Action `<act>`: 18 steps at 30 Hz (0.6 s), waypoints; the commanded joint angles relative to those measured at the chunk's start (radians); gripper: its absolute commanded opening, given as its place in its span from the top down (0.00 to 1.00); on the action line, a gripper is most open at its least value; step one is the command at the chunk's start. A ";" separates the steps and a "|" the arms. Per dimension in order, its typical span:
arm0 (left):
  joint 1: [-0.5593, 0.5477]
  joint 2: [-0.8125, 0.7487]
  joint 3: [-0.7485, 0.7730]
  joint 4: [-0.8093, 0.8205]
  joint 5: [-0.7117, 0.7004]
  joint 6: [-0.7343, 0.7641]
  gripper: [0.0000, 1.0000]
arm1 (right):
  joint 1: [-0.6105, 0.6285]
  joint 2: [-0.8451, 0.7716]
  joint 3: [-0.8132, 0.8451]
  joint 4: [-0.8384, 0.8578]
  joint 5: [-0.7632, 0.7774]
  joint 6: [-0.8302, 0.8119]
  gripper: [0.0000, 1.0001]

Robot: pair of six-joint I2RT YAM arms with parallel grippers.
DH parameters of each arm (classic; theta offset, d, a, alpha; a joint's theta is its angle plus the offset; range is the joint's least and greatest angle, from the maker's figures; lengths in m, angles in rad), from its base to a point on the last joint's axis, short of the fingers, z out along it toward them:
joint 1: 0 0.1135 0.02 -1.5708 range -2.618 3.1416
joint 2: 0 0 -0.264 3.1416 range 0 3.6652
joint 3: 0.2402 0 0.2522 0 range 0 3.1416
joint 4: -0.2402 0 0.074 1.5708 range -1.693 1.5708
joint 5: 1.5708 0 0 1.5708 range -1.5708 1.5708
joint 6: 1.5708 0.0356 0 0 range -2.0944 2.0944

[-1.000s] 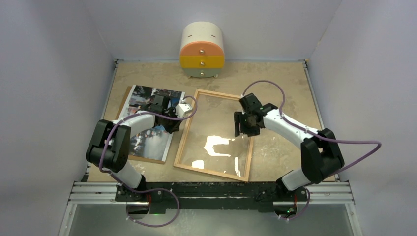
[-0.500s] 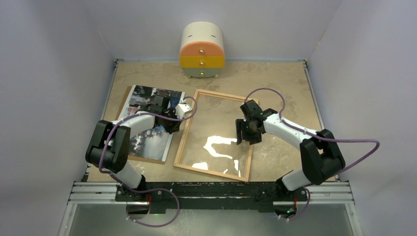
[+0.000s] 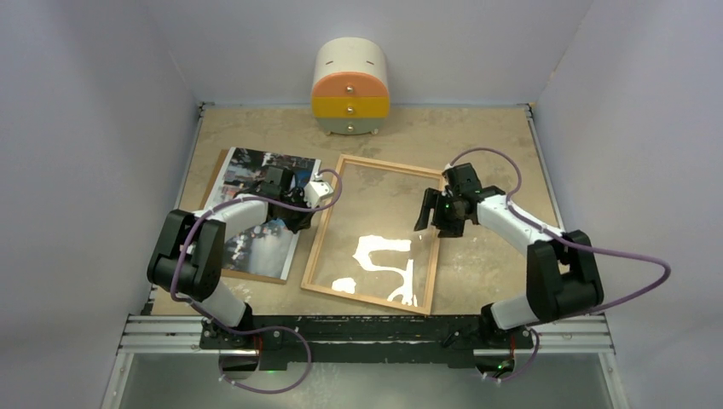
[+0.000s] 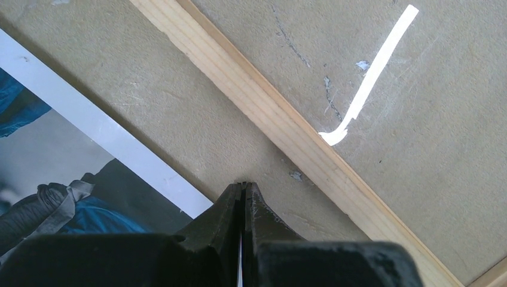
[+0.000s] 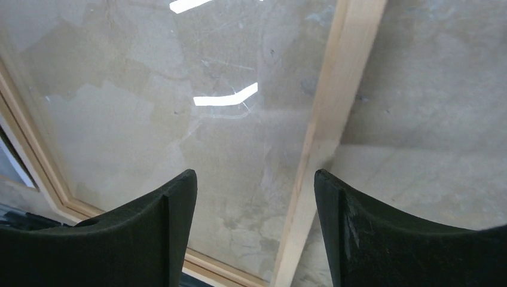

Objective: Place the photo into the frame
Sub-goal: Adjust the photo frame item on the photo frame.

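My left pincer [image 4: 242, 190] is shut tight at the right edge of the photo [image 3: 256, 245], I judge to drag it; whether the sheet is caught I cannot tell. The photo lies on its board [image 3: 256, 275] beside the frame [image 3: 316, 247], not in it. My right pincer [image 5: 255, 179] hangs wide open astride the frame's right rail, holding nothing, placed to steady it

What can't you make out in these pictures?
- Left wrist view: whether the shut left hand pinches the edge of the large glossy photo print; its own fingers hide the contact.
- Top view: the photo hides most of the plain brown backing board.
- Right wrist view: the light wooden frame runs off the picture's edges.
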 commanded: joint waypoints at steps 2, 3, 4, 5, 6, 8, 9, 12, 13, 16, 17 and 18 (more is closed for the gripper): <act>-0.002 0.034 -0.036 -0.014 0.011 0.029 1.00 | -0.041 0.090 0.000 0.161 -0.156 0.052 0.26; -0.006 0.041 -0.040 -0.006 0.009 0.031 1.00 | -0.045 0.109 0.018 0.164 -0.158 0.050 0.26; -0.009 0.049 -0.043 -0.001 0.005 0.031 1.00 | -0.047 0.129 0.036 0.165 -0.160 0.047 0.26; -0.015 0.054 -0.045 0.005 0.003 0.033 1.00 | -0.051 0.145 0.052 0.168 -0.164 0.046 0.27; -0.022 0.061 -0.046 0.011 0.000 0.033 1.00 | -0.054 0.160 0.065 0.175 -0.171 0.047 0.27; -0.039 0.070 -0.049 0.019 -0.002 0.030 1.00 | -0.062 0.186 0.090 0.182 -0.178 0.049 0.27; -0.048 0.072 -0.050 0.022 -0.002 0.028 1.00 | -0.065 0.197 0.103 0.181 -0.178 0.047 0.27; -0.075 0.074 -0.053 0.024 0.003 0.028 1.00 | -0.076 0.226 0.138 0.172 -0.173 0.034 0.27; -0.083 0.073 -0.054 0.020 0.006 0.030 1.00 | -0.081 0.233 0.151 0.166 -0.171 0.026 0.27; -0.109 0.057 -0.069 0.015 0.014 0.048 1.00 | -0.100 0.260 0.191 0.142 -0.171 0.000 0.27; -0.114 0.053 -0.072 0.012 0.017 0.057 1.00 | -0.106 0.272 0.212 0.127 -0.173 -0.012 0.27; -0.118 0.052 -0.074 0.009 0.021 0.064 1.00 | -0.111 0.281 0.233 0.111 -0.172 -0.026 0.27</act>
